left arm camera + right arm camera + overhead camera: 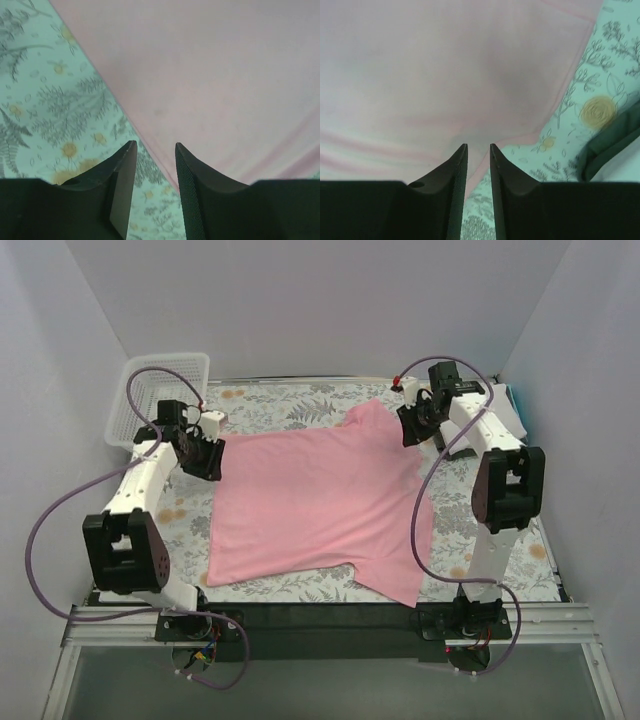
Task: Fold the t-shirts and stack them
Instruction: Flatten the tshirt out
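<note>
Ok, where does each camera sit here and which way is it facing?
Top external: fixed above and behind the bases, looking down and forward; left arm and right arm show whole, flanking the pink t-shirt on the tablecloth.
Left wrist: on the left arm, aimed down past the left gripper at the shirt's edge and cloth; only its fingers show.
Right wrist: same on the right arm, past the right gripper; only its fingers show.
Shared: both wrist views catch a shirt edge on floral cloth.
</note>
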Action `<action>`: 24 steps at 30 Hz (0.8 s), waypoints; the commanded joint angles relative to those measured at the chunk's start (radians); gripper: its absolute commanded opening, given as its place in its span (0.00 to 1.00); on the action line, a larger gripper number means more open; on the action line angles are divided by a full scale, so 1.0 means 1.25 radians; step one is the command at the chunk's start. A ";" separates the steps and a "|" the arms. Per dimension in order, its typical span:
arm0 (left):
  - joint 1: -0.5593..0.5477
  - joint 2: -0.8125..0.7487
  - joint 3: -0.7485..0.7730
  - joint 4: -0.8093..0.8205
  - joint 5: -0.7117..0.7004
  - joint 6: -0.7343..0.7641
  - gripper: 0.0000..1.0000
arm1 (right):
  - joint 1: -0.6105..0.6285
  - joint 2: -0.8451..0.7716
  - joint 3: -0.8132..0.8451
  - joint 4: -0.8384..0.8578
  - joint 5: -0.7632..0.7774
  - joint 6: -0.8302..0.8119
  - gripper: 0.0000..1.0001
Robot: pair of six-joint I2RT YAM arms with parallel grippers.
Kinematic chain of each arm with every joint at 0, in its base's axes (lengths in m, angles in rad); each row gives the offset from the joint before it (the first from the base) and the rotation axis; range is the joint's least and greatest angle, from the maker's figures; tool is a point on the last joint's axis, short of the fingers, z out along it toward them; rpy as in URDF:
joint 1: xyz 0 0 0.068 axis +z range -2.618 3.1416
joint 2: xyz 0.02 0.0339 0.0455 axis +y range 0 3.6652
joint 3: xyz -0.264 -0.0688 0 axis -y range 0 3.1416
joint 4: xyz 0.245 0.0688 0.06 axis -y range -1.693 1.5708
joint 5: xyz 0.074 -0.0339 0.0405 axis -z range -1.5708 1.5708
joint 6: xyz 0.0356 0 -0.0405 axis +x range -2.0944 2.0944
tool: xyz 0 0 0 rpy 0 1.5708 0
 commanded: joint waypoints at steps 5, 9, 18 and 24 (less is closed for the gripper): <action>-0.002 0.232 0.097 0.227 0.025 -0.153 0.34 | 0.008 0.217 0.194 0.037 -0.023 0.086 0.25; -0.004 0.324 0.159 0.260 0.039 -0.173 0.34 | 0.009 0.275 0.223 0.052 -0.002 0.089 0.25; -0.028 0.480 0.227 0.325 -0.003 -0.205 0.33 | 0.000 0.287 0.127 0.118 0.123 0.129 0.18; -0.028 0.572 0.308 0.324 -0.013 -0.220 0.32 | -0.001 0.233 0.068 0.150 0.155 0.127 0.18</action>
